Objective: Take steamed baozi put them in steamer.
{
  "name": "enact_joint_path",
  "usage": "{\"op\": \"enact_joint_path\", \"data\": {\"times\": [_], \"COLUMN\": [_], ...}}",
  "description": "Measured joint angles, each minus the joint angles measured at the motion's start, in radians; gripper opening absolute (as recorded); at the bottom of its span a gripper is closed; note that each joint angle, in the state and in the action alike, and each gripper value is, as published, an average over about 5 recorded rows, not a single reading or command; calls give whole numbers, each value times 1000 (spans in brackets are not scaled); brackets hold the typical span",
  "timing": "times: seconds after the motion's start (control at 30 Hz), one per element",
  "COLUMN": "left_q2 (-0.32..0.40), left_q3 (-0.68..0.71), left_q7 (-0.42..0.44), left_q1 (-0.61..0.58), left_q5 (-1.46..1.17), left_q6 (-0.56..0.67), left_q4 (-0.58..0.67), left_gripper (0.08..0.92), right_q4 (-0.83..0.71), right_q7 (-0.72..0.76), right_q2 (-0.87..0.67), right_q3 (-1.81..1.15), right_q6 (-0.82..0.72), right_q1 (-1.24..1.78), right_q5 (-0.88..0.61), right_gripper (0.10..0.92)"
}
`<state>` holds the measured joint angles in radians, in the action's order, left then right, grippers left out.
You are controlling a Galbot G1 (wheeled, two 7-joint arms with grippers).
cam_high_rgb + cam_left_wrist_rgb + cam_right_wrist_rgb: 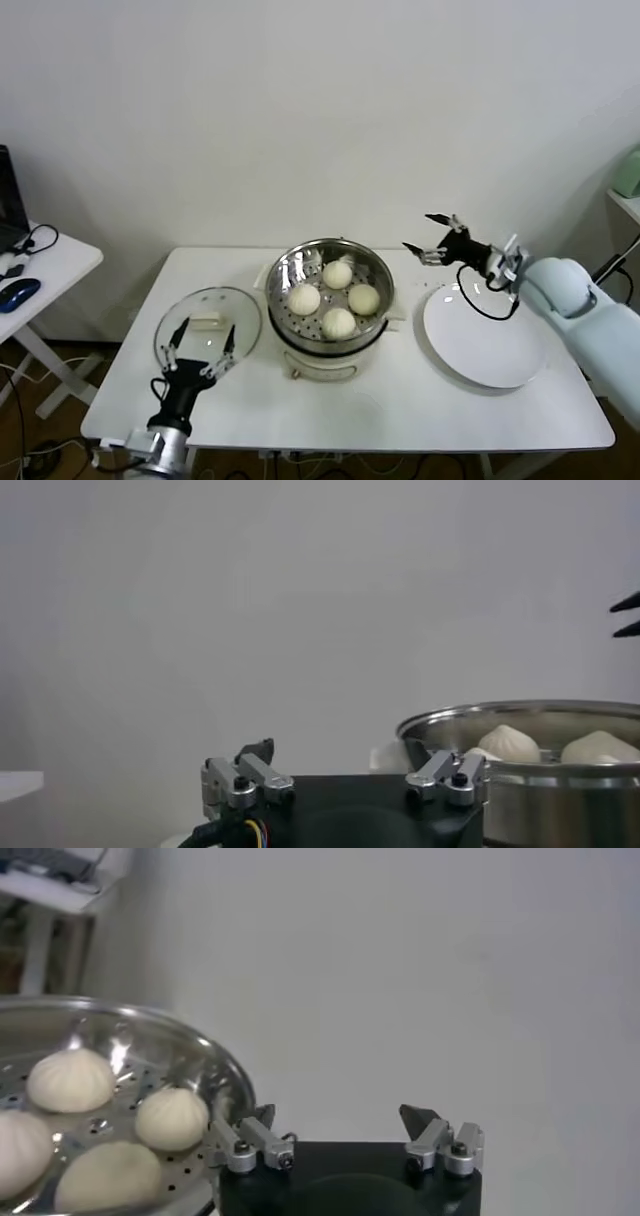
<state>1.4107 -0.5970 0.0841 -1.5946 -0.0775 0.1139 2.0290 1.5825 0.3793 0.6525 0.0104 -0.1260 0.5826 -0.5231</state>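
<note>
- All four steamed baozi [338, 297] sit inside the steamer [290, 262], spread over its perforated floor at the middle of the desk [400, 410]; by my judgement the loading is done.
- The white plate [495, 360] to the steamer's right is bare, so nothing is left to fetch.
- Risk: the right pincer [432, 238] hangs just beyond the steamer's right rim; a careless sweep of that arm could clip the rim and jolt the buns or shift the pot.
- Risk: the glass lid [205, 310] lies flat on the desk, and the left pincer [201, 348] stands right over its near edge; a downward move could knock or slide it.
- Right arm: reaches in from the right above the plate's far edge, pincer released, jaws spread wide, grasping nothing.
- Left arm: rises from the near edge, pincer pointing level and forward, released and empty.
</note>
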Motion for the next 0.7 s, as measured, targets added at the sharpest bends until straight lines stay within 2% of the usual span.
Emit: {"op": "enact_joint_path", "data": {"times": [0.37, 0.7], "left_q2": [-5, -10], "left_q3": [-41, -80], "left_q7": [16, 44], "left_q1": [24, 27], "left_q5": [-28, -84], "left_q6": [-35, -87], "left_q4": [-5, 5], "left_gripper": [823, 823], "right_q4": [148, 241], "right_q7": [-78, -102], "right_q2": [209, 447], "right_q3": [-422, -644], "right_q6": [61, 123], "right_q1": [423, 670], "right_q5": [82, 136], "right_gripper": [823, 823]}}
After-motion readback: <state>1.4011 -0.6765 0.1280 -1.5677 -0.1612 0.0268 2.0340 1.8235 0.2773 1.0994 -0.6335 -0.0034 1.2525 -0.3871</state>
